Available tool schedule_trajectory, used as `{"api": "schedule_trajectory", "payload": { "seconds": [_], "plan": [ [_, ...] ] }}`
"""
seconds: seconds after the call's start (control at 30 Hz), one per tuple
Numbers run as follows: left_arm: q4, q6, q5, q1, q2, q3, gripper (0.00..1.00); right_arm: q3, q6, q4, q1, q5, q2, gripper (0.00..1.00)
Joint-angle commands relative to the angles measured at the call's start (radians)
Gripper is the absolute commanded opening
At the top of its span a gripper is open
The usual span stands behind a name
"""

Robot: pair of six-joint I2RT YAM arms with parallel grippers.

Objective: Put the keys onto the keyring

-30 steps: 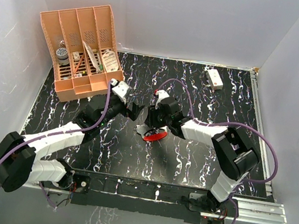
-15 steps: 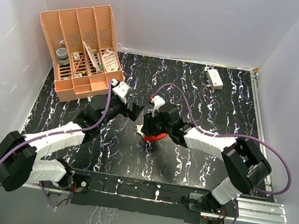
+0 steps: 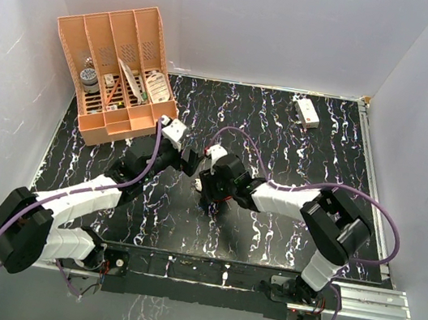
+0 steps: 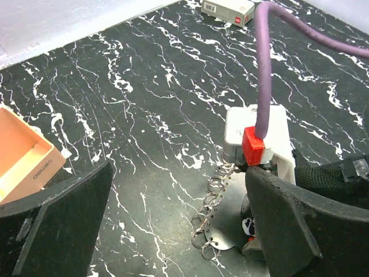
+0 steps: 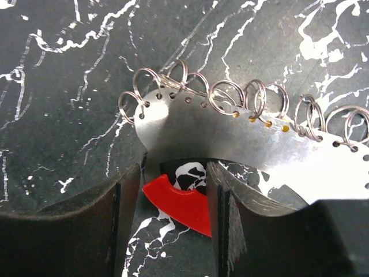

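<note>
Right gripper [image 5: 173,176]: the fingers straddle the keyring [image 5: 183,203] and stand narrowly apart; we cannot tell if they clamp it. The red band lies low against the tabletop [image 4: 144,86], its long axis running finger to finger. Just beyond it sits a silvery plate [image 5: 219,135] edged with wire rings; we make out no separate keys. Left gripper [image 4: 179,179]: fingers spread wide, facing the plate, not touching it. We judge the right arm nearer.

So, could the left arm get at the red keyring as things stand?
Probably not directly. The red keyring lies between the fingers of the right tool, just beside a metal plate edged with split rings, and the right wrist hangs over it in front of the open left tool.
</note>
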Motion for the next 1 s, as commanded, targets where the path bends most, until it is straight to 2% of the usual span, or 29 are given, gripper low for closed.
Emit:
{"api": "schedule_trajectory", "payload": {
  "seconds": [0.0,0.53,0.73,0.97],
  "plan": [
    [0.035,-0.006,-0.025,-0.003,-0.019,0.0,0.99,0.049,-0.051,-0.015,0.046,0.03,0.027,0.48],
    [-0.132,-0.045,-0.214,0.051,-0.118,0.066,0.99,0.053,-0.057,-0.062,0.153,0.149,0.092,0.43],
    [-0.216,-0.076,-0.281,0.076,-0.139,0.116,0.99,0.035,-0.037,-0.051,0.176,0.159,0.074,0.42],
    [-0.243,-0.084,-0.317,0.093,-0.151,0.133,0.99,0.019,-0.028,-0.06,0.186,0.17,0.054,0.4]
  ]
}}
